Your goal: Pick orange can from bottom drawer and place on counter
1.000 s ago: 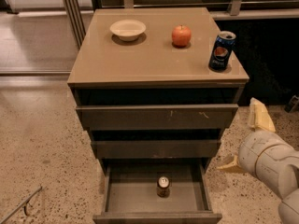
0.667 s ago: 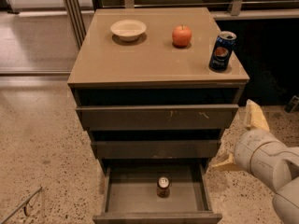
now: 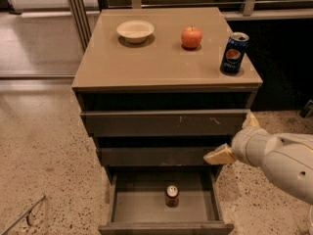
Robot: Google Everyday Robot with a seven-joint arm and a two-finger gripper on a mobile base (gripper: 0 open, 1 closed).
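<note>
The orange can [image 3: 171, 195] stands upright in the middle of the open bottom drawer [image 3: 132, 207], its silvery top showing. The drawer is pulled out at the foot of the cabinet. The counter [image 3: 161, 58] is the glossy tan top above. My gripper [image 3: 234, 138] hangs at the cabinet's right side, level with the middle drawer, above and to the right of the can. Its two tan fingers [image 3: 219, 155] are spread apart and hold nothing.
On the counter stand a white bowl [image 3: 135, 31] at the back left, a red apple [image 3: 191, 36] at the back middle and a dark-blue Pepsi can [image 3: 233, 53] at the right edge. The two upper drawers [image 3: 161, 124] are closed. Speckled floor lies all around.
My gripper and arm have moved left, closer to the cabinet's right side. The can, the drawer and the things on the counter have not moved.
</note>
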